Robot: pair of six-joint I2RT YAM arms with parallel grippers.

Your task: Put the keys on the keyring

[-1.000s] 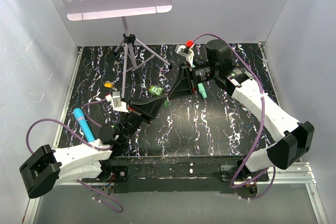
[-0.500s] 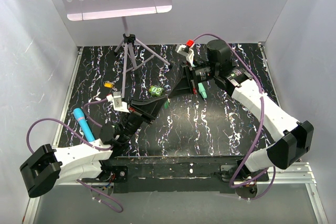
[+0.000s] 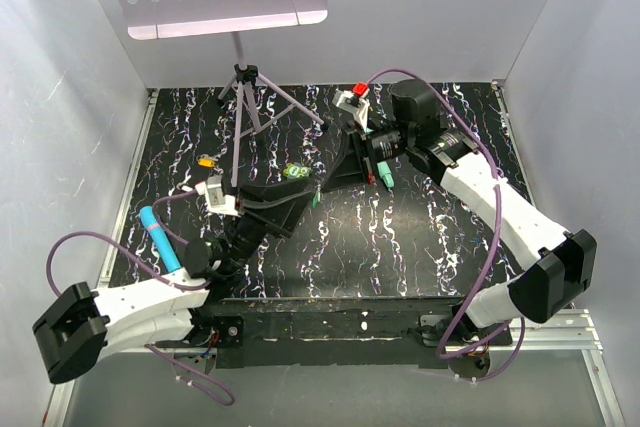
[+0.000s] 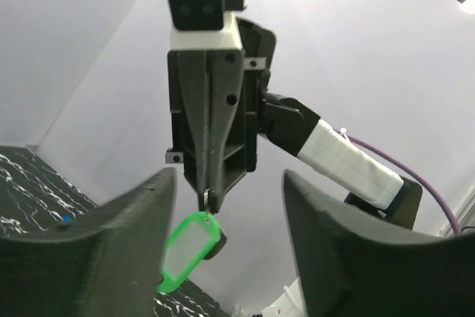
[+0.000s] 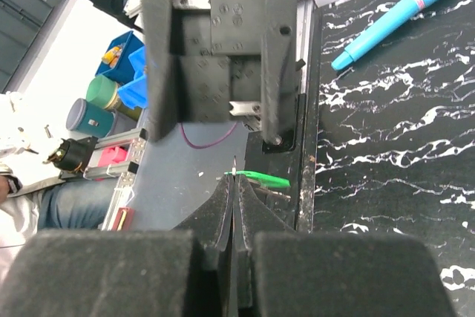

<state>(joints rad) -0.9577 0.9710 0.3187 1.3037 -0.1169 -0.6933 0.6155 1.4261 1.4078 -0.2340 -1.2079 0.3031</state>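
Observation:
A small green key with a flat plastic head hangs from a thin metal ring. My right gripper is shut on that ring, pointing sideways between the fingers of my left gripper. The left one is open, and its fingers are apart from the key on both sides. The right wrist view shows the right gripper pinching the ring, with the green key just beyond it and the open left gripper facing it. From above, both grippers meet mid-table around the key. A yellow-orange key lies far left. The keyring is in view.
A chunky bright-green object lies just behind the left gripper. A light blue pen rests near the left arm. A short teal-green stick sits by the right wrist. A music stand's tripod stands at the back left.
The right gripper has shut on the key's ring. The left gripper, shut before, has opened and let go of the key. The left arm has shifted a little.

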